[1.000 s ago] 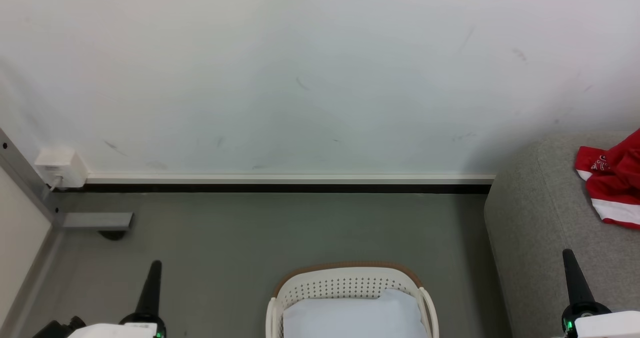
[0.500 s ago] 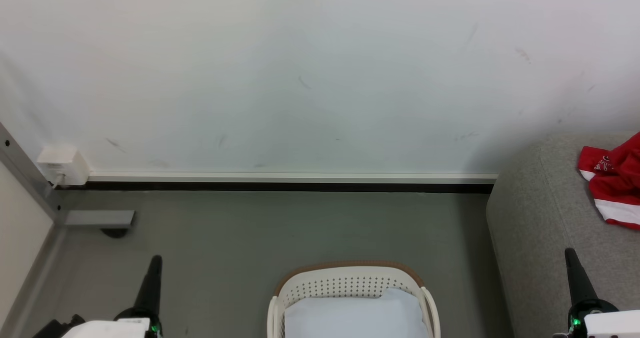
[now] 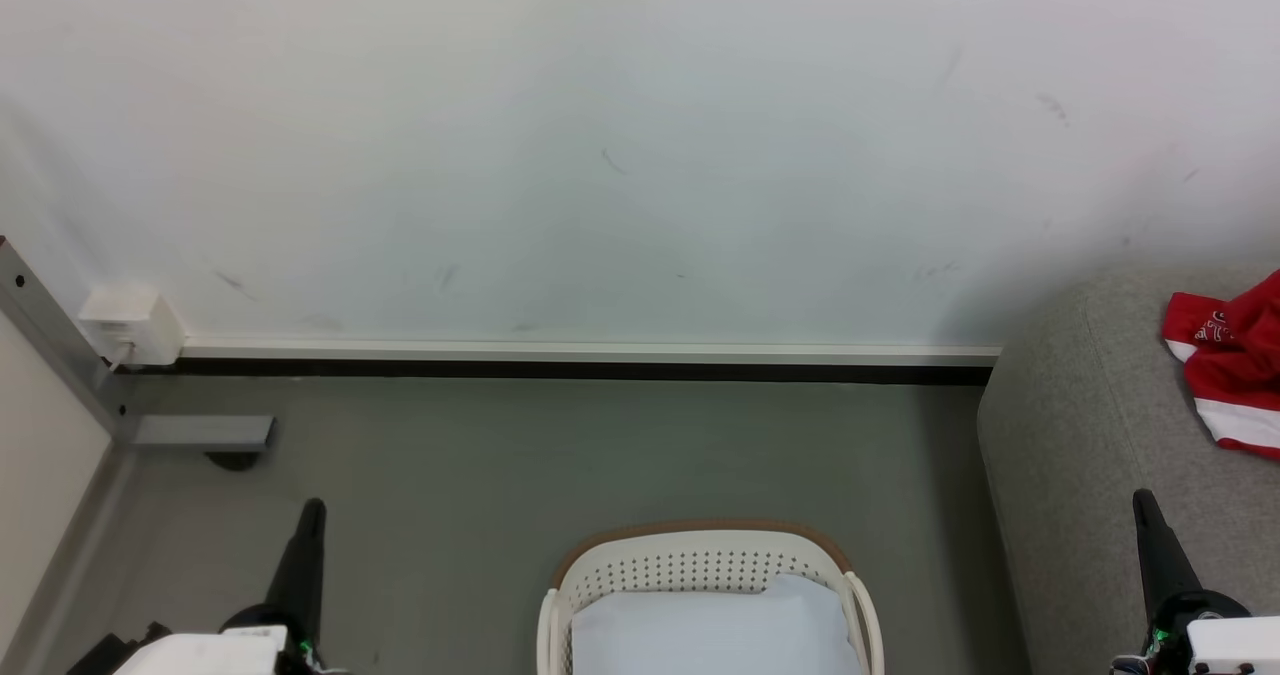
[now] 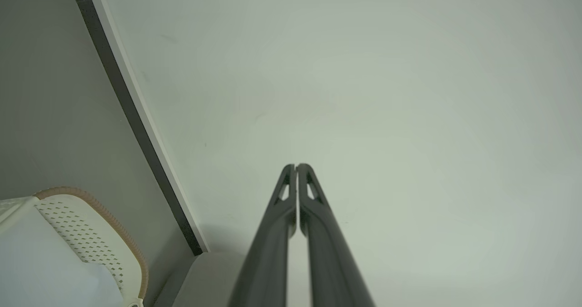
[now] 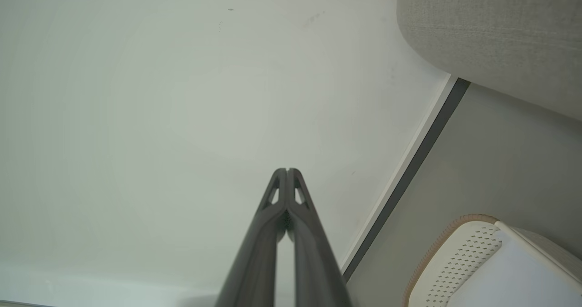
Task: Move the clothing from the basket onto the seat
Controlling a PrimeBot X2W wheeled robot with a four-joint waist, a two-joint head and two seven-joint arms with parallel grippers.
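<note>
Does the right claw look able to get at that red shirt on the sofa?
Probably yes. The red shirt lies uncovered on the sofa, ahead of the right claw, with nothing between them. The claw is shut, so it must open first.

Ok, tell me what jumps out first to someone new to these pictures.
The red jersey stands out, lying crumpled on the grey sofa at the far right of the head view. Next comes the cream basket at bottom centre, holding a pale cloth.

basket (image 3: 710,570) on the floor (image 3: 560,455) before the wall (image 3: 600,155), seat (image 3: 1080,435) to its right, clothing (image 3: 1230,365) on the seat
</note>
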